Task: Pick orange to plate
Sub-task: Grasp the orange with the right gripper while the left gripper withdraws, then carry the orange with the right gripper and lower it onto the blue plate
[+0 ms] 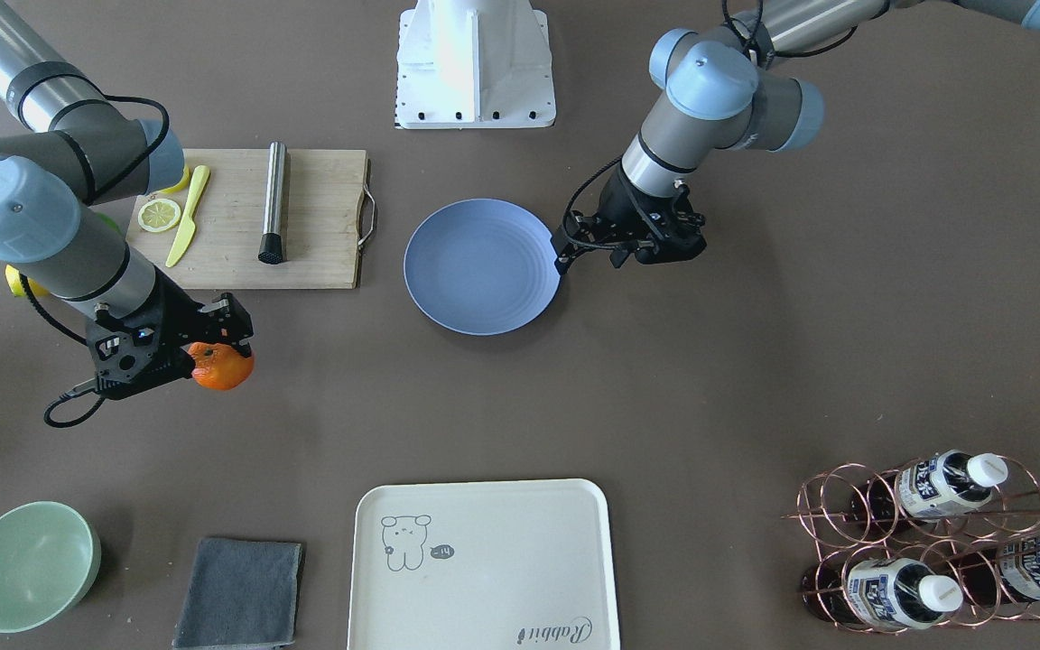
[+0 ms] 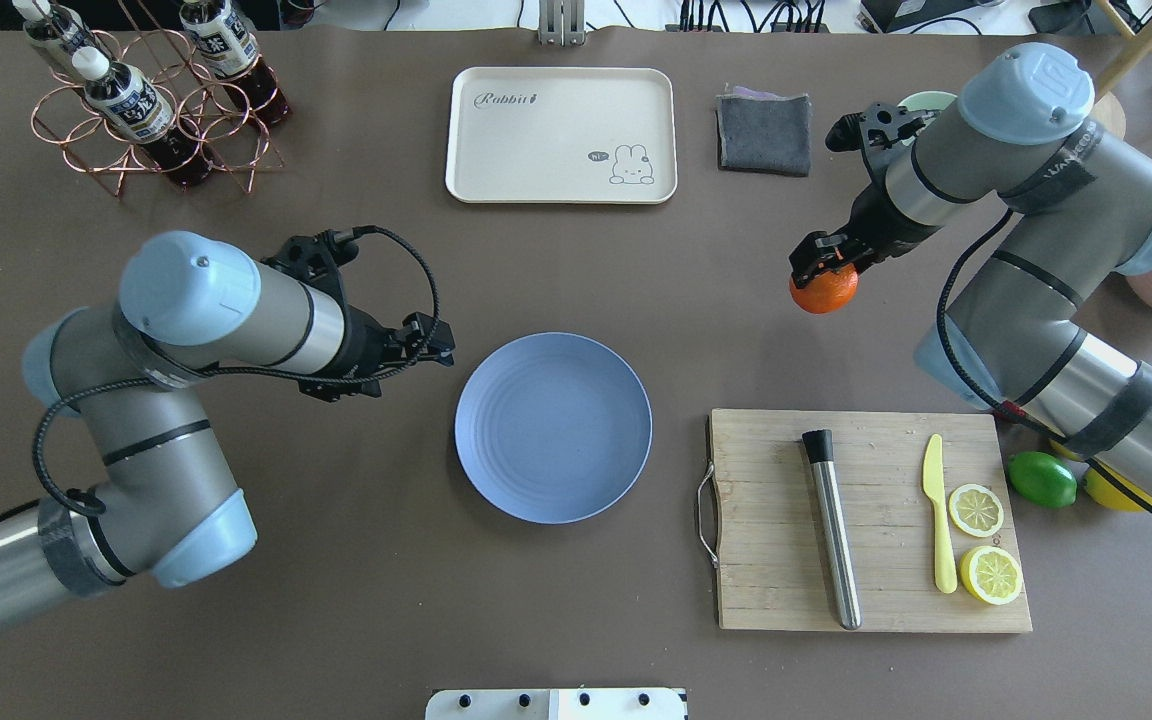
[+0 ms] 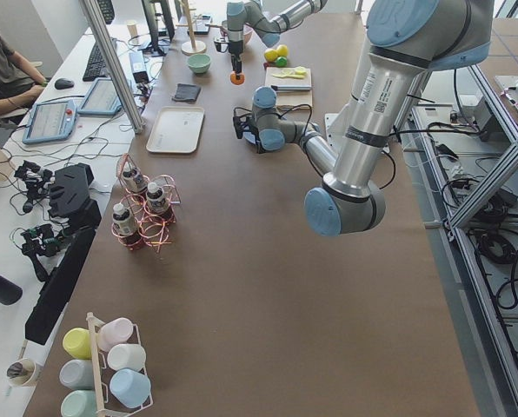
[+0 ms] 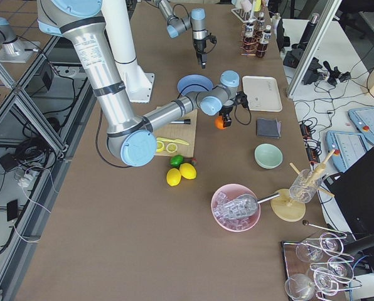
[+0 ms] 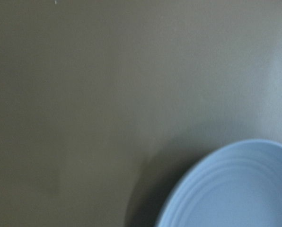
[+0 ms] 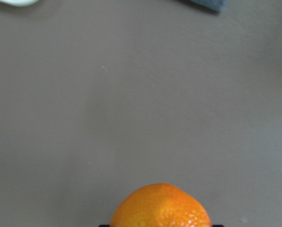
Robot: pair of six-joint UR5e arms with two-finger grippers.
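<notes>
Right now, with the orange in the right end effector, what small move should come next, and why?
Probably carry the orange sideways toward the plate, to the robot's left and a little nearer its base. The right end effector is shut on it, and the plate is empty and lies off to that side.

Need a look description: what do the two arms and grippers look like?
The left arm and right arm are silver-grey tubes with pale-blue joint caps and black bands. The left gripper and right gripper are black, two-fingered, with black cables looping at each wrist.
</notes>
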